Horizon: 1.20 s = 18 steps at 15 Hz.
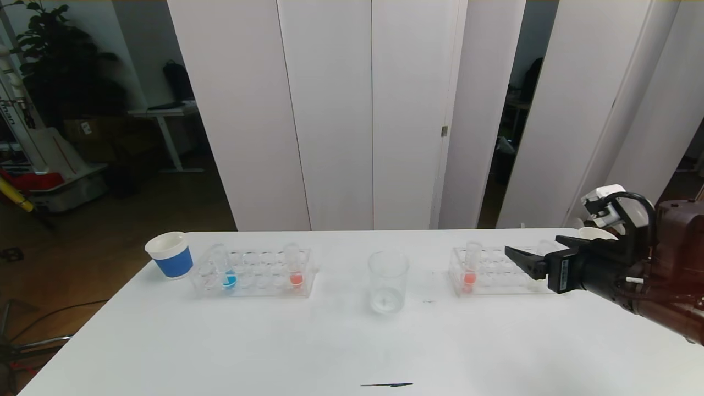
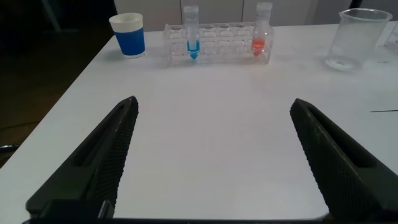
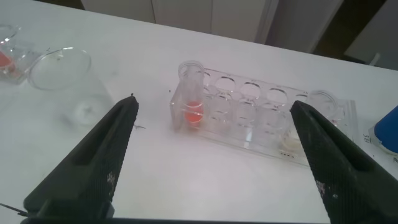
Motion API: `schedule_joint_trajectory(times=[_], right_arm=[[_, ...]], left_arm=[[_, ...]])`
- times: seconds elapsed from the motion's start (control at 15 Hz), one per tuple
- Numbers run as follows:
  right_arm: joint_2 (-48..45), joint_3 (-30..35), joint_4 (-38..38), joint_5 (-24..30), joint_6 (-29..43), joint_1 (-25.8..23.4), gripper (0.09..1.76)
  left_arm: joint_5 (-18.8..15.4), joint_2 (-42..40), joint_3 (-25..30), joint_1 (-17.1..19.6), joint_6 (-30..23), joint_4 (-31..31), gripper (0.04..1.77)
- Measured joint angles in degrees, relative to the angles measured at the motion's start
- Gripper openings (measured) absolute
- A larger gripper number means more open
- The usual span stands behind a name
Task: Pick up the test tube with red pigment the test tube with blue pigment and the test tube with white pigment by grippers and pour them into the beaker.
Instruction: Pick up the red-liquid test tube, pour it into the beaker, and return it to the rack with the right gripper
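White matte table [image 1: 330, 341] bearing everything. Right gripper [image 1: 520, 261] hovering over right clear plastic rack [image 3: 267, 121], jaws spread wide, holding nothing. Left gripper [image 2: 211, 155] sitting parked low, gaping, empty.

Clear flared-rim beaker [image 1: 388, 281] standing well left of right gripper; looking light, tippy, slick.

Slim clear tube with red-orange liquid [image 3: 189, 99] standing just below and ahead of it; rigid, fragile, slippery, so probably best pinching upper wall.

Blue-liquid tube [image 1: 227, 269] sitting far left in other rack.

White-liquid tube [image 3: 320, 118] likely at rack's far end, unclear.

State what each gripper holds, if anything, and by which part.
Nothing is held. The right gripper hangs open beside the right-hand clear plastic rack; the left gripper is open above the bare white table.
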Motion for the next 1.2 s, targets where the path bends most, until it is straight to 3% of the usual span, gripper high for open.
schedule_joint_trajectory(times=[0.6, 1.2], right_arm=[[14.56, 2.1, -11.9, -2.3, -0.04, 3.77, 1.75], [25.33, -5.84, -16.12, -2.77, -0.2, 3.69, 1.75]], left_arm=[[0.0, 0.0, 0.0, 0.0, 0.0, 0.0, 1.75], [0.0, 0.0, 0.0, 0.0, 0.0, 0.0, 1.75]])
